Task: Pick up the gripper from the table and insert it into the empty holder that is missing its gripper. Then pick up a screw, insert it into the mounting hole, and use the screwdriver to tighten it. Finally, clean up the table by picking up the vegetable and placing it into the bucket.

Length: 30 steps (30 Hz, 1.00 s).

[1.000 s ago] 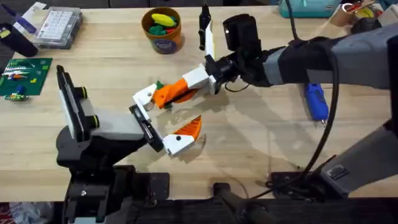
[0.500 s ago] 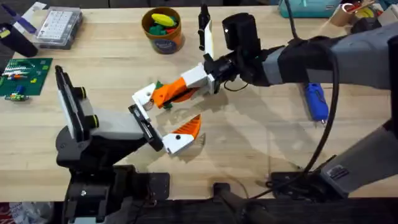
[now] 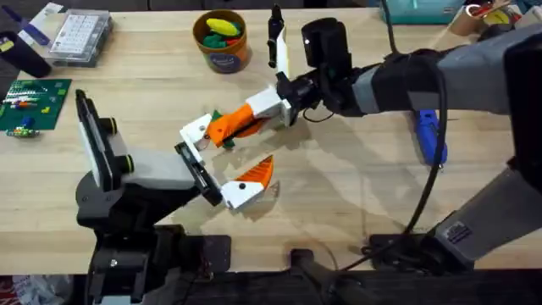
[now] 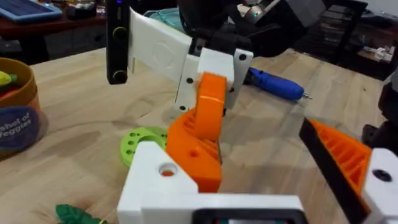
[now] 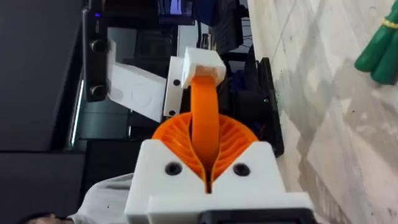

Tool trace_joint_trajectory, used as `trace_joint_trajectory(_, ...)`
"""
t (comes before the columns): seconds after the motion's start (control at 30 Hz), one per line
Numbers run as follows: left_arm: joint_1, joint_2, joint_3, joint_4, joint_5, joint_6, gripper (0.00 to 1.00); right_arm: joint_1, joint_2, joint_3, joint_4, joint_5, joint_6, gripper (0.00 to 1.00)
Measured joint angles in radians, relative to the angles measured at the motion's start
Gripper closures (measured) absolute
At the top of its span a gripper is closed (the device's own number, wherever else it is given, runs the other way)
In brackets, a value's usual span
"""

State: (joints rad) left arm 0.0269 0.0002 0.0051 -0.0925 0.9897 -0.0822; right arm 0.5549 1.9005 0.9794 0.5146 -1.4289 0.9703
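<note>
Lying free: screwdriver [image 3: 430,138] | long axis near–far | bit toward bases

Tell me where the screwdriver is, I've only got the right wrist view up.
Observer: The blue screwdriver lies on the table on the robot's right, partly under the right arm, with its bit pointing toward the bases.
Operator: And the bucket?
Observer: The bucket stands near the far edge, left of centre, with a yellow piece on top inside it.
Operator: Is the left tool open?
Observer: Yes, the left tool is open wide at mid-table.
</note>
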Motion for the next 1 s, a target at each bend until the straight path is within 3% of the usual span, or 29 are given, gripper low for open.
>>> trace_joint_trajectory(0.4, 0.0, 0.0, 0.0, 0.0, 0.012, 0.003, 0.012, -0.002, 0.011, 0.015, 0.057, 0.042, 0.091, 0.986)
trace_joint_trajectory(1.0, 0.006, 0.0, 0.0, -0.001, 0.012, 0.002, 0.012, 0.008, 0.011, 0.017, 0.058, 0.062, 0.101, 0.986)
